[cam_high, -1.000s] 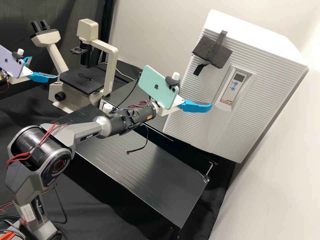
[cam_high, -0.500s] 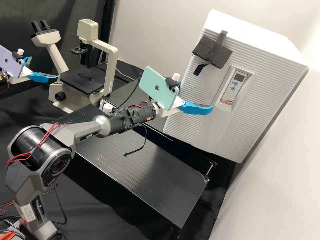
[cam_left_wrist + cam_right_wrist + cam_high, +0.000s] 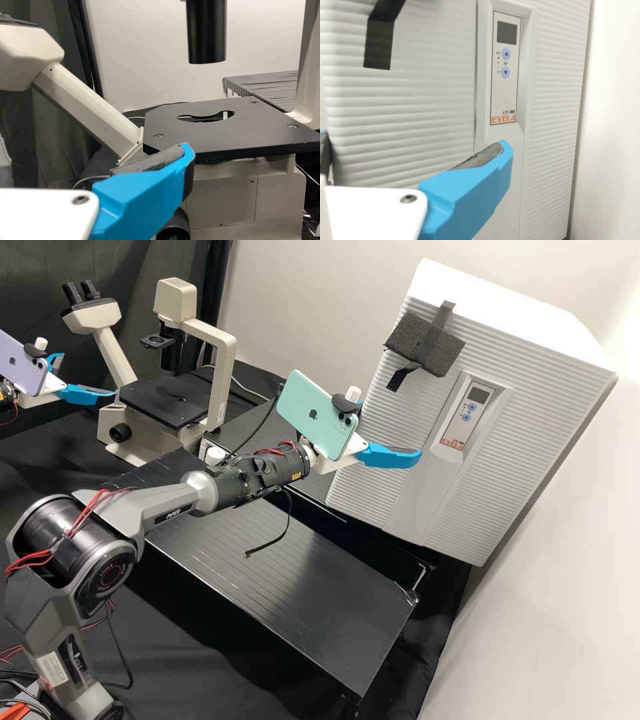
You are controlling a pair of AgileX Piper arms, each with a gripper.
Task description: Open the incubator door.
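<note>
In the high view, the edge cuts the left arm (image 3: pixel 6 399) and its lilac phone (image 3: pixel 23 367) — the rest is out of the picture. The green phone (image 3: pixel 313 415) hides most of the far finger (image 3: pixel 324 157) of the right gripper (image 3: pixel 390 429); in the right wrist view this finger is cut by the edge. If the near one touches the door (image 3: pixel 480 493), I cannot tell. The inside of the incubator is hidden behind this door. In the left wrist view, the microscope (image 3: pixel 223 373) is cut, and its knob (image 3: pixel 174 231) is partly covered — by a blue finger (image 3: pixel 145 197).
</note>
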